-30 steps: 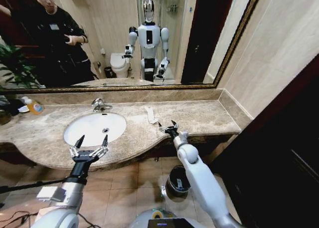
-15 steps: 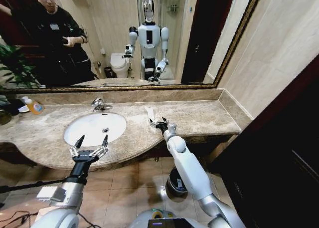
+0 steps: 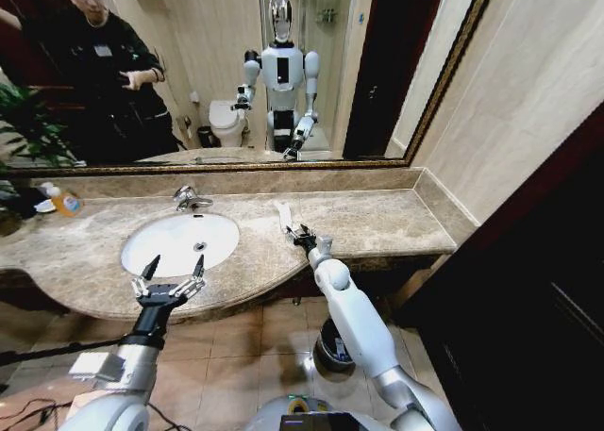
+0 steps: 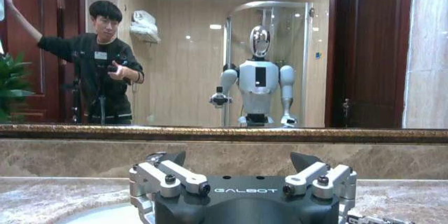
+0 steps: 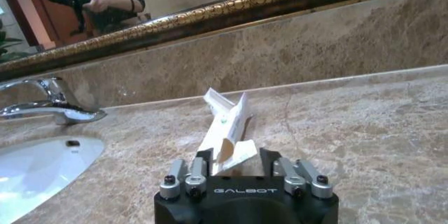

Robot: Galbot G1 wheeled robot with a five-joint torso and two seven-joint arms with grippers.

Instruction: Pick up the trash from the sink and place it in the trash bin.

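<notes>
right gripper (image 3: 298, 233): on counter right of sink (image 3: 179, 242), fingers closing round white packet (image 5: 225, 124)
left gripper (image 3: 171, 265): fingers spread, at sink's front rim

Warm, even indoor light fills the room, brightest on the white oval ceramic sink (image 3: 179, 242), which looks almost blown out. The polished beige marble countertop (image 3: 377, 219) carries a soft sheen and only faint shadows. The head view bends straight lines at its edges, and its lower right corner is dark. The gilt-framed mirror (image 5: 231, 6) is slightly soft in the right wrist view.
</notes>
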